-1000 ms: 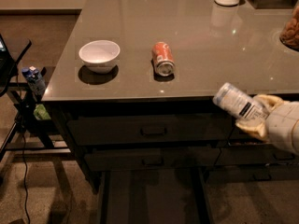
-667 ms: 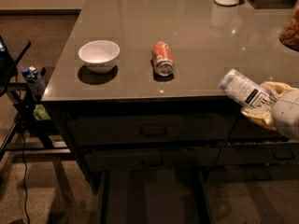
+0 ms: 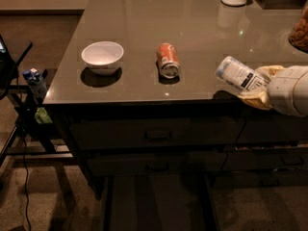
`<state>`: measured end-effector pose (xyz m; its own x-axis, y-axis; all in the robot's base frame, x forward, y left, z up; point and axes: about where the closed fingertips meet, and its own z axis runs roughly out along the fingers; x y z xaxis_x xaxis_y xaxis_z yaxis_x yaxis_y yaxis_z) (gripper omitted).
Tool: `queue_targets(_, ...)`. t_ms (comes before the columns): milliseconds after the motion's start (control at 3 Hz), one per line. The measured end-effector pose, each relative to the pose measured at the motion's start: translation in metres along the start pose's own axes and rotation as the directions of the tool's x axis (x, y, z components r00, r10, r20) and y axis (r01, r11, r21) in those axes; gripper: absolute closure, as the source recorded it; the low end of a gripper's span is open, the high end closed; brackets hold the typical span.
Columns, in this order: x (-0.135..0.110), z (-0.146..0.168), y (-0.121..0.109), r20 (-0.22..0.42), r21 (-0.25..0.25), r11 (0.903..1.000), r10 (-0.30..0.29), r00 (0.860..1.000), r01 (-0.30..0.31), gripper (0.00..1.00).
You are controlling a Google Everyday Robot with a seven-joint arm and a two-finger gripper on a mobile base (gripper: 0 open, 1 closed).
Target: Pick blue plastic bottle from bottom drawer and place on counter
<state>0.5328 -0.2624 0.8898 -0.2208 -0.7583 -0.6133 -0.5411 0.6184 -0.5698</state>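
Camera view
Gripper: the gripper [image 3: 256,88] is reaching in from the right edge, level with the front lip of the counter [image 3: 192,28], with the white arm casing showing behind it.
Grip: the yellowish fingers [image 3: 260,99] are closing narrowly round the blue plastic bottle [image 3: 238,75], wrapping its right-hand end; nothing else is touching them.
Bottle place: the bottle is hanging over the front right part of the counter, well right of the orange can [image 3: 168,60]; whether it is resting on the surface I cannot tell, though a shadow is lying just under it.
Bottle axis: the long axis is running from upper left to lower right, tilted and closer to lying than upright.
Bottle pointing: the broad pale end is pointing up and left toward the can; the other end is sitting hidden inside the grip, the white label with dark print facing the camera.
Bottom drawer: the bottom drawer [image 3: 154,201] is standing pulled out below the two handled drawers [image 3: 159,136], its floor showing dark.
Counter items: a white bowl [image 3: 102,57] is sitting upright at the left, and the can is lying on its side near the middle.
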Motion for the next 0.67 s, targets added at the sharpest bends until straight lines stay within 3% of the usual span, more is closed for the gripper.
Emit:
queue_targets(333, 0.0, 0.0, 0.0, 0.0, 0.0, 1.0, 0.0, 1.0, 0.0, 1.0)
queue_targets(667, -0.013, 0.016, -0.015, 0.016, -0.008, 0.9997, 0.024, 1.0, -0.024, 1.0)
